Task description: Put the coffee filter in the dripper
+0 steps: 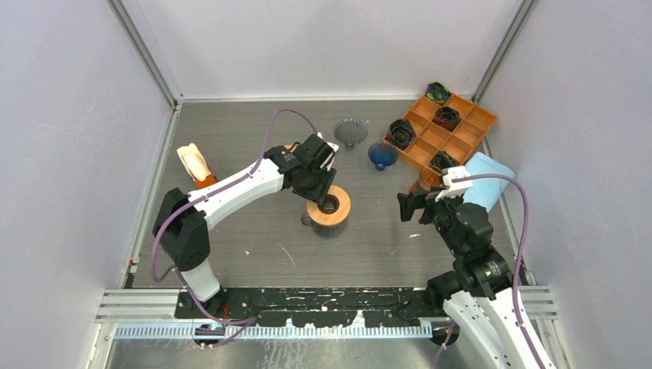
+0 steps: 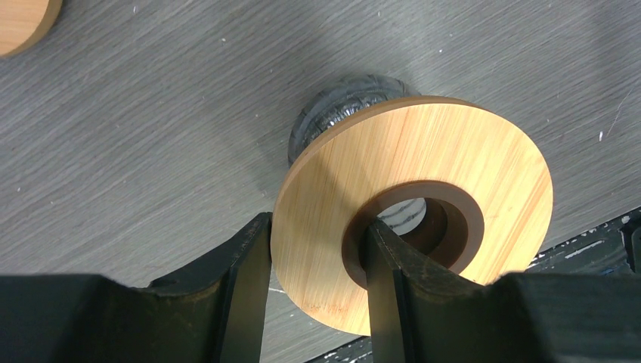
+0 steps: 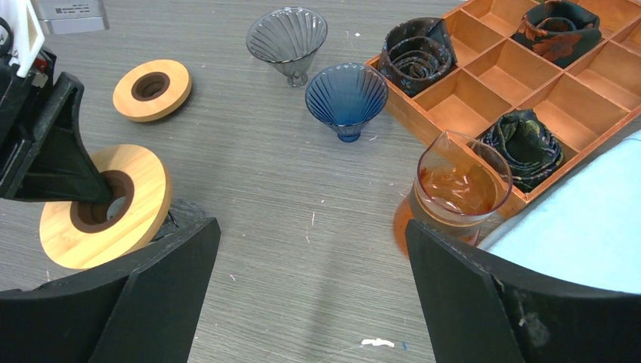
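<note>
The coffee filter [image 1: 192, 161] looks like thin cream paper, so expect it to be light, limp and easy to crease. Take it gently by its upper rim, not across the body. It stands in an orange holder [image 1: 204, 181], well to the left of the wooden ring [image 2: 423, 151], which is probably the dripper's collar. The narrow end is down. The long axis seems roughly upright and tilts away from the ring. Your left gripper [image 2: 317, 227] pinches the tilted ring with one finger through the hole and one on the outer edge. Your right gripper [image 3: 310, 227], right of the ring, is spread wide and holds nothing.
</note>
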`<state>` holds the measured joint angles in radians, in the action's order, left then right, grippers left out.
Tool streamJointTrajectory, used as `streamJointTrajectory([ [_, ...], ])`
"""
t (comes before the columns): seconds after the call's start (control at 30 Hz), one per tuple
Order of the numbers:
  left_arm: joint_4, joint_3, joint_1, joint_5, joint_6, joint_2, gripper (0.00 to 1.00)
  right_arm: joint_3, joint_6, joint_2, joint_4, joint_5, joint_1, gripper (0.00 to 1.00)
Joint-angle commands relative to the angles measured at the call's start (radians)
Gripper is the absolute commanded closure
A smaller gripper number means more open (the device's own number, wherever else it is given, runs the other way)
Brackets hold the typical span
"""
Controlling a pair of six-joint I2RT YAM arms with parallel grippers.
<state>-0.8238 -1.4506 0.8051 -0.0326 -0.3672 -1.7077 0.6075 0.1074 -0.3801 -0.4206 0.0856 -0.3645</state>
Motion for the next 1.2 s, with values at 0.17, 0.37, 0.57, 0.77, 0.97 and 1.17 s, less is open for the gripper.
streamJointTrajectory([
  [0.17, 0.051, -0.076, 0.004, 0.015, 0.019, -0.038, 0.93, 0.031, -0.009, -0.013, 0.042, -0.004, -0.005, 0.00],
  [0.37, 0.043, -0.087, 0.005, 0.024, 0.025, -0.069, 0.92, 0.030, -0.009, -0.013, 0.042, -0.007, -0.004, 0.00],
  [0.57, 0.028, -0.086, 0.006, 0.016, 0.028, -0.070, 0.90, 0.030, -0.009, -0.013, 0.042, -0.009, -0.003, 0.00],
  [0.77, 0.005, -0.092, 0.007, -0.005, 0.039, -0.072, 0.88, 0.029, -0.010, -0.016, 0.042, -0.013, -0.004, 0.00],
  [0.97, 0.003, -0.096, 0.006, -0.011, 0.043, -0.070, 0.83, 0.031, -0.010, -0.011, 0.042, -0.016, -0.005, 0.00],
  [1.17, 0.003, -0.093, 0.007, -0.012, 0.041, -0.079, 0.72, 0.031, -0.010, -0.011, 0.042, -0.024, -0.004, 0.00],
])
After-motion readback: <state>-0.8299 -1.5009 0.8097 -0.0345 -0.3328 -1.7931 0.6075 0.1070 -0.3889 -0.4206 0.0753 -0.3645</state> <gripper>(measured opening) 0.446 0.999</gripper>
